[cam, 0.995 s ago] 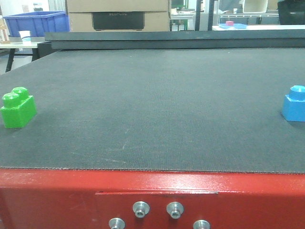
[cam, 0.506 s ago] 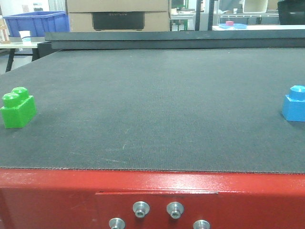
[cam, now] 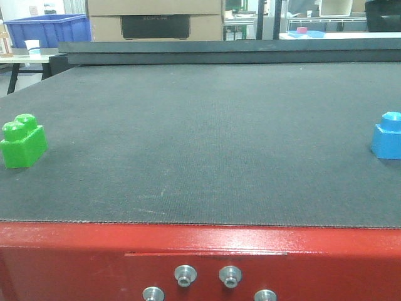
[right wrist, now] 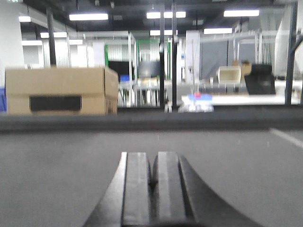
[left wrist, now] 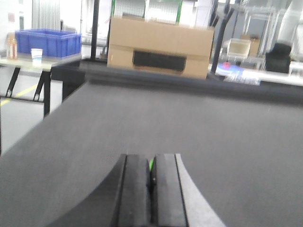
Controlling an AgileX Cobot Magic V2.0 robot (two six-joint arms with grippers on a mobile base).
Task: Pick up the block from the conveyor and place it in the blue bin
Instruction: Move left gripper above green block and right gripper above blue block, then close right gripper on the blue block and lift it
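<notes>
Green block (cam: 24,142) sits at the left edge of the conveyor (cam: 207,144) and a blue block (cam: 387,135) at its right edge, both unpicked. We judge the reach has not begun. The left gripper (left wrist: 150,161) and right gripper (right wrist: 152,158) have their jaws pressed together, empty (they must open first). Beyond the woven grey surface, the blue bin (cam: 47,29) stands far left beside a cardboard box (cam: 155,19).

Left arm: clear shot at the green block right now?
Probably yes. The green block sits unobstructed on the conveyor, showing as a green sliver past the left hand, nothing between. The hand looks shut, so it must open first.
</notes>
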